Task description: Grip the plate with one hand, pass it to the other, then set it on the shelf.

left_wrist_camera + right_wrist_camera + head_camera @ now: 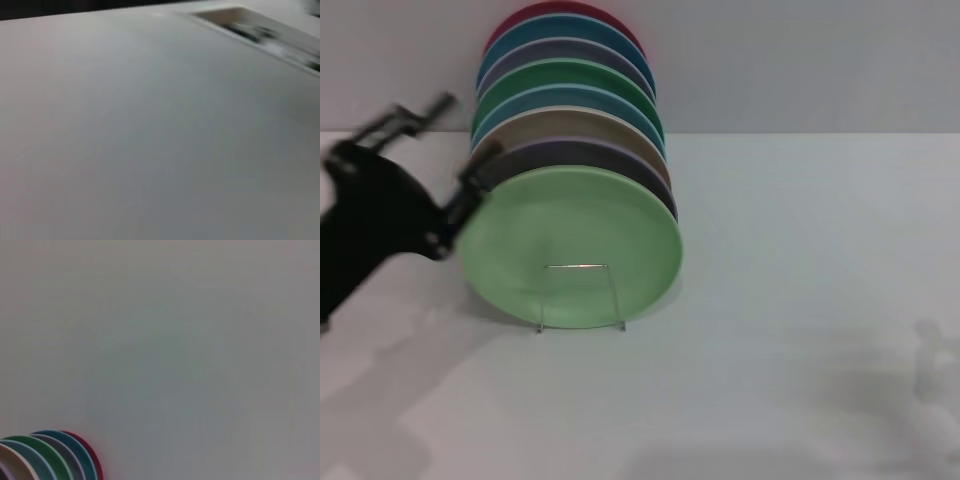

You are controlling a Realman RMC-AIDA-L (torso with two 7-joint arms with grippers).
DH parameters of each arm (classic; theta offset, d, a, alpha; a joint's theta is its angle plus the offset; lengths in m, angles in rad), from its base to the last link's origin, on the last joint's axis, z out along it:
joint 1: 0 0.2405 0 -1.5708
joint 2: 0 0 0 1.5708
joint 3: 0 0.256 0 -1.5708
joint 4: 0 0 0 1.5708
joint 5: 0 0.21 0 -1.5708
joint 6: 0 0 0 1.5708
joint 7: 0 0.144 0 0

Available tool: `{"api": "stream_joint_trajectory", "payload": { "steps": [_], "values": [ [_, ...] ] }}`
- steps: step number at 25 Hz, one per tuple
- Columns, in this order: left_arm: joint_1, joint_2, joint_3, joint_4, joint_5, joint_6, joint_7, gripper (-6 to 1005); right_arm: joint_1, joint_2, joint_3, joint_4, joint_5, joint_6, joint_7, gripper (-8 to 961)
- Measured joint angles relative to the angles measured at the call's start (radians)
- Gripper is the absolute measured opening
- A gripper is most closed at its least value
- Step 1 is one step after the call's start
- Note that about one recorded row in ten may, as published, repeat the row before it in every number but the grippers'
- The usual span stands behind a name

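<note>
On the shelf (582, 297) the plate (572, 245) stood frontmost for easy reach; our left tool (455, 170), released, was beside its rim.

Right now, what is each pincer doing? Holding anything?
Left pincer: open, holding nothing, beside the left rim of the pale green plate standing in the wire rack.
Right pincer: not in view.

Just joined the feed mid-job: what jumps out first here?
A row of coloured plates stands on edge in the shelf at centre table, with the pale mint plate at the front. The left gripper hangs open just beside that plate's left rim; the right gripper is out of sight.
</note>
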State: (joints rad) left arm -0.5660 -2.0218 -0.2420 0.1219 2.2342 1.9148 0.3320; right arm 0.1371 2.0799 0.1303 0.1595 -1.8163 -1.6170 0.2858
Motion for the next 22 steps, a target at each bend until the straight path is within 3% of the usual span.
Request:
{"api": "stream_joint_trajectory", "payload": {
  "steps": [5, 7, 13, 15, 22],
  "values": [
    [0.056, -0.028, -0.051, -0.074, -0.163, 0.048, -0.231, 436, 0.052, 0.000, 0.002, -0.006, -0.001, -0.004, -0.002, 40],
    [0.108, -0.043, -0.132, -0.172, -0.215, 0.013, -0.337, 436, 0.064, 0.000, 0.002, -0.008, -0.001, -0.003, -0.002, 41],
    [0.186, -0.047, -0.214, -0.291, -0.216, -0.095, -0.390, 436, 0.128, 0.001, 0.018, -0.049, -0.002, -0.012, -0.003, 57],
    [0.205, -0.047, -0.220, -0.312, -0.216, -0.130, -0.393, 436, 0.138, 0.001, 0.105, -0.052, -0.002, -0.010, -0.003, 75],
    [0.238, -0.049, -0.227, -0.340, -0.216, -0.186, -0.394, 436, 0.138, 0.000, 0.193, -0.068, -0.001, -0.013, -0.004, 92]
  ]
}}
